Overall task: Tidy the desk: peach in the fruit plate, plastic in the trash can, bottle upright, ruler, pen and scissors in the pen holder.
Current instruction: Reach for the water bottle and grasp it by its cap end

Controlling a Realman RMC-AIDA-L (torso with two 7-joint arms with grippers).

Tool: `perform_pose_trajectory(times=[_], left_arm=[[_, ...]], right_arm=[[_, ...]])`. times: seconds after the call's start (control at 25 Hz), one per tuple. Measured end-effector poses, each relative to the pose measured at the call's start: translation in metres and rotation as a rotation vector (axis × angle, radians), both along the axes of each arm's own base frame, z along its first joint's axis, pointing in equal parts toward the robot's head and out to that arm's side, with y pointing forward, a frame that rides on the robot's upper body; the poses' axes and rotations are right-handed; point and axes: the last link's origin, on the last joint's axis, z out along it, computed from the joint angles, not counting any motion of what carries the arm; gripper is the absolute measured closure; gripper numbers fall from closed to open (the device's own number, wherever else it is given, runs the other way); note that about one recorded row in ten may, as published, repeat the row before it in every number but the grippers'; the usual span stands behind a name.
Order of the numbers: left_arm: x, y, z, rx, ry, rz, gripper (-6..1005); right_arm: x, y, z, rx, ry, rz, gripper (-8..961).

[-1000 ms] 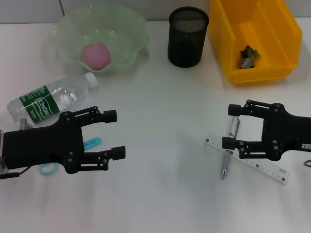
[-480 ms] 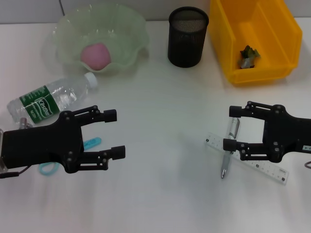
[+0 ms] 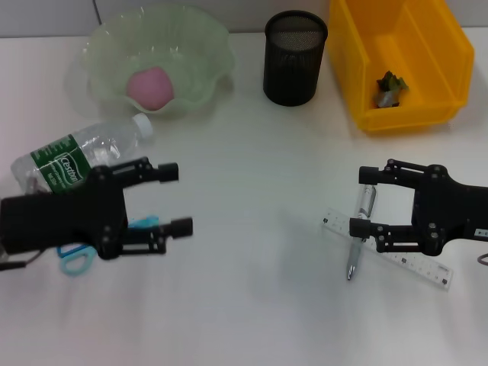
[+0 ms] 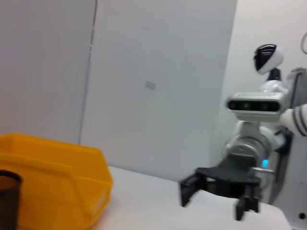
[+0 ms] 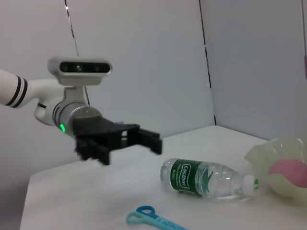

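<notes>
Head view: left gripper (image 3: 177, 200) spread wide, hovering over blue-handled scissors (image 3: 76, 259) and beside bottle (image 3: 80, 156), clear plastic with green label, lying on its side near desk's left edge. Right gripper (image 3: 361, 200) spread, straddling silver pen (image 3: 360, 232) that lies crossed over clear ruler (image 3: 396, 255). Pink peach (image 3: 150, 85) sitting in scalloped translucent fruit plate (image 3: 200, 38). Black mesh pen holder (image 3: 295, 58) upright between plate and yellow bin-shaped trash can (image 3: 358, 46), crumpled plastic (image 3: 390, 88) inside. Wide bare white desk (image 3: 259, 191) between both grippers and in front of pen holder.
</notes>
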Motion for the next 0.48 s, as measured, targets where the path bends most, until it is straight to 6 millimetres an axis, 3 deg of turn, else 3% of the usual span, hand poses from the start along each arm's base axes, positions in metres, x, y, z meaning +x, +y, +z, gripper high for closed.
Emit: perform_pose_trajectory(times=[0.16,0.2,0.32,0.36,0.48], left_arm=[[0.002,0.009,0.007,0.026,0.012,0.025,175],[0.006,0.022,0.018,0.048,0.024,0.059,175],[0.009,0.031,0.027,0.059,0.042,0.088,176],[0.01,0.046,0.044,0.091,0.102,0.144,176],[0.007,0.057,0.055,0.116,0.158,0.198,176]], right_arm=[[-0.001,0.0,0.0,-0.001,0.003,0.003,119],[-0.001,0.001,0.0,-0.001,0.003,0.004,119],[-0.002,0.002,0.0,-0.002,0.004,0.007,119],[-0.002,0.002,0.0,-0.002,0.004,0.008,119],[-0.003,0.002,0.0,-0.002,0.004,0.01,119]])
